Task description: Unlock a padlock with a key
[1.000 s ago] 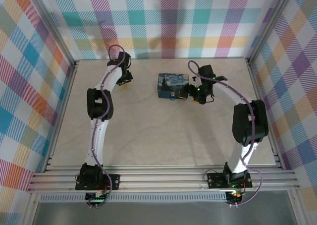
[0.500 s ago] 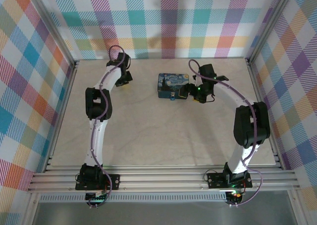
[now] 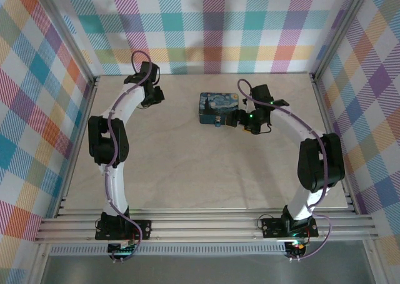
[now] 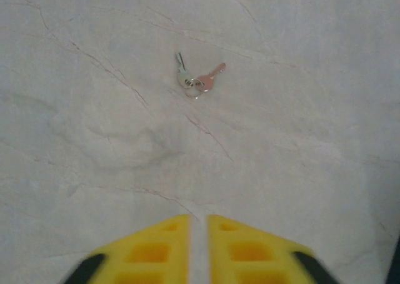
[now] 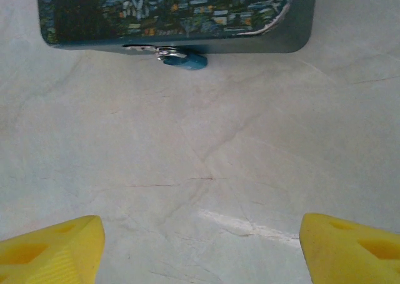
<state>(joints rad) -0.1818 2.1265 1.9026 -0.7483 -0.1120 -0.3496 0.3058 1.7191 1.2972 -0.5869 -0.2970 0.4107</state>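
The padlock (image 5: 184, 59) hangs from the latch of the tin (image 5: 169, 15), apparently securing it; the right jaws face it, wide and empty. The key (image 4: 180, 65) lies on the bench (image 4: 300, 146) ahead of the left jaws, which are nearly closed, empty, and seemingly lined up to collect it.

Ahead of your left pincer (image 4: 199, 249) the table (image 4: 300, 152) looks like smooth, matt pale stone with fine dark veins. On it, the key (image 4: 180, 66) is dull grey metal and the second key (image 4: 214, 74) coppery pink. The fingers (image 4: 153, 254) are matt yellow plastic. Ahead of your right pincer (image 5: 200, 234), the padlock (image 5: 190, 60) has a glossy blue body and the tin (image 5: 300, 21) a smooth painted finish.
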